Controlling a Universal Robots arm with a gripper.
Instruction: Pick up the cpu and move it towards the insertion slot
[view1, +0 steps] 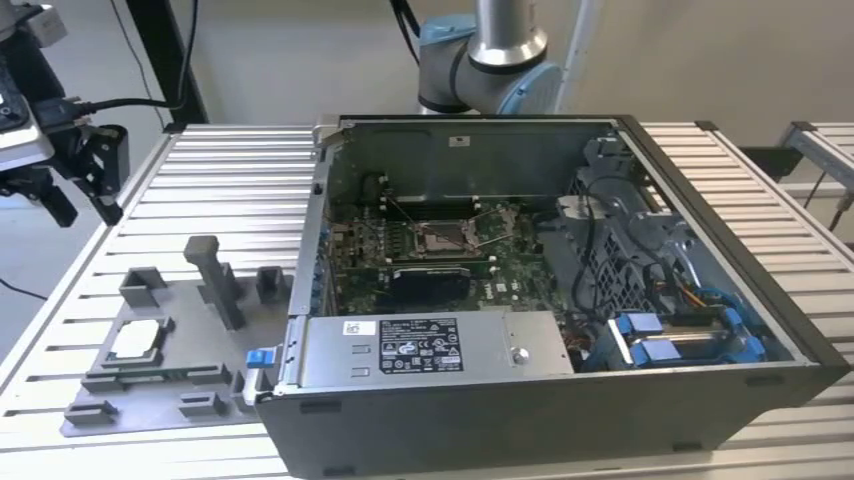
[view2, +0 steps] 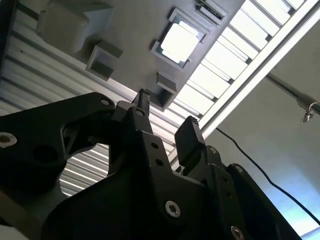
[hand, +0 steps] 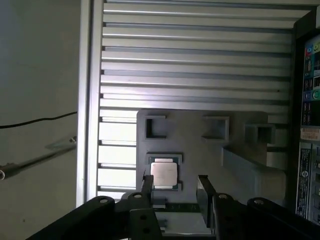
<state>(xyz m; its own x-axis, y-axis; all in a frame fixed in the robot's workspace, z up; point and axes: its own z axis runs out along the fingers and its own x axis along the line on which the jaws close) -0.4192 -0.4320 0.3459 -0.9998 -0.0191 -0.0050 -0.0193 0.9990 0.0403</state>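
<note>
Ribbed table bears the cpu in its fixture; tool hangs released, empty.

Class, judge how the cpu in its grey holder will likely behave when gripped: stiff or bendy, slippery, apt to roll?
The cpu is a thin flat square with a metal top, so probably stiff and unlikely to roll. Its bright, smooth top may be slippery. Framed by ridges of the holder, it probably resists sideways pushes.
</note>
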